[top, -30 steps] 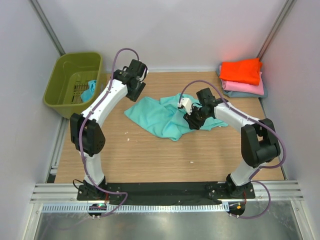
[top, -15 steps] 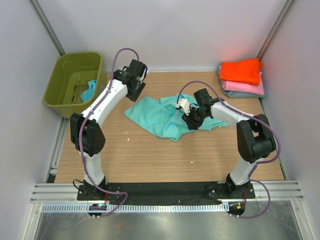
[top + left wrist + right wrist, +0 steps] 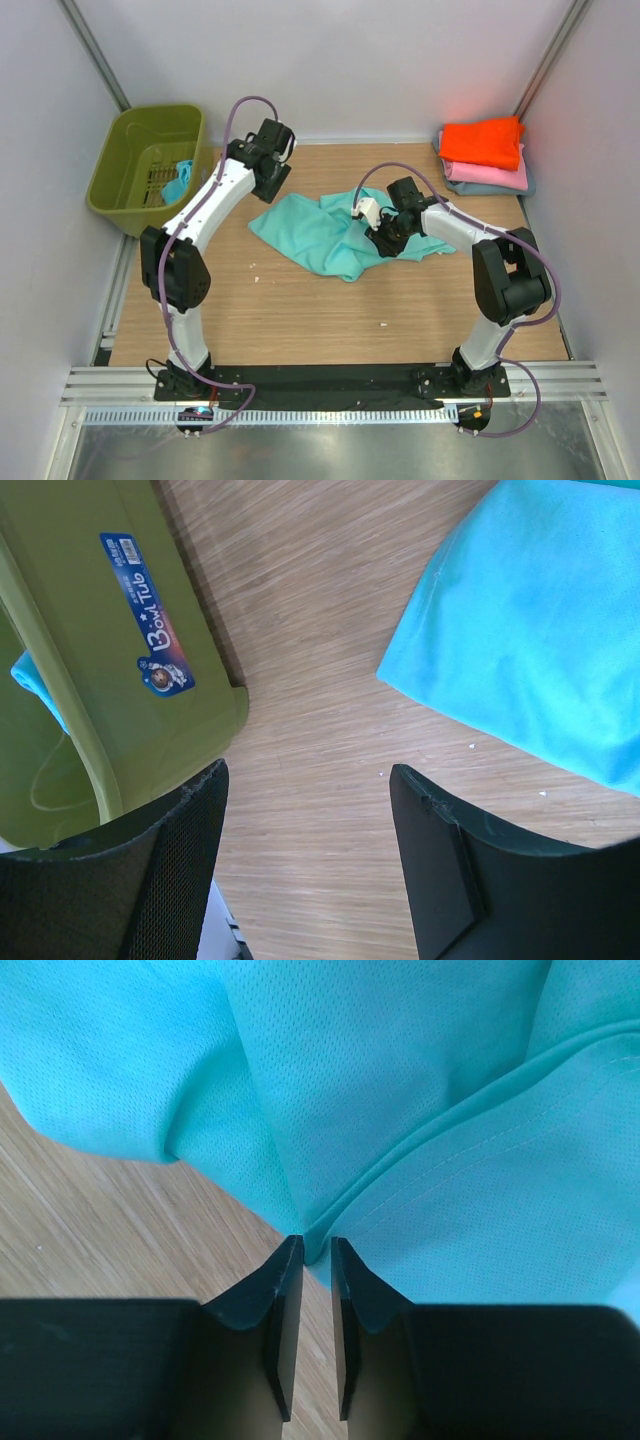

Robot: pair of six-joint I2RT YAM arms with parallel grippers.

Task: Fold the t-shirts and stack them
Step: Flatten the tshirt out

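Fingers [image 3: 283, 1300] of our right gripper [image 3: 310, 1252] pinch almost closed on a hem fold of the teal t-shirt [image 3: 318, 232], crumpled in the middle of the wooden table [image 3: 300, 310] (orange t-shirt [image 3: 483, 142] atop pink t-shirt [image 3: 492, 175], far right corner). Our left gripper [image 3: 307, 776] hangs wide open, empty, between that shirt and the olive-green tub [image 3: 100, 660].

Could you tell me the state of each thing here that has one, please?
Teal cloth t-shirt: crumpled, unfolded.
Left hand: open, empty.
Right hand: shut on teal cloth t-shirt's hem.
Bright orange cloth t-shirt: folded, topmost.
Pink cloth t-shirt: folded, beneath the orange one.
Olive-green plastic basket: upright, turquoise fabric inside.
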